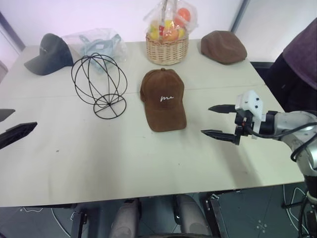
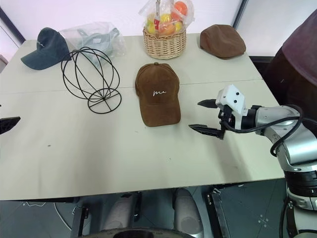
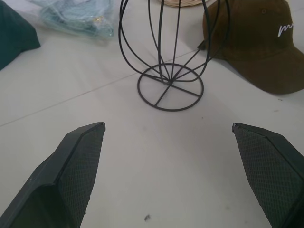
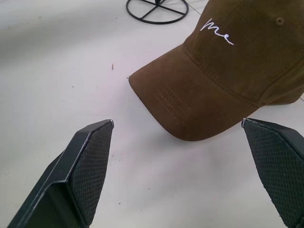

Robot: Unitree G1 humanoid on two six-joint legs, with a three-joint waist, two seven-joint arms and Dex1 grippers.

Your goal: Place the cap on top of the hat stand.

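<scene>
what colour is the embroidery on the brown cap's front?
White cursive stitching on the cap, clearest in the right wrist view.

left tool [image 1: 12,130] cut off at frame edge, basket [image 1: 167,49] contents blurred behind plastic wrap

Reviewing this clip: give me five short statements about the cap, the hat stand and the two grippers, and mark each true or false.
1. The cap lies flat on the table, beside the hat stand. True.
2. The right gripper is shut on the cap's brim. False: its fingers are open and apart from the cap, off to the cap's right.
3. The hat stand is bare. True.
4. The wicker basket stands between the cap and the robot. False: it is behind the cap, at the table's far edge.
5. The left gripper holds the hat stand's base. False: it is open, short of the stand, holding nothing.
</scene>
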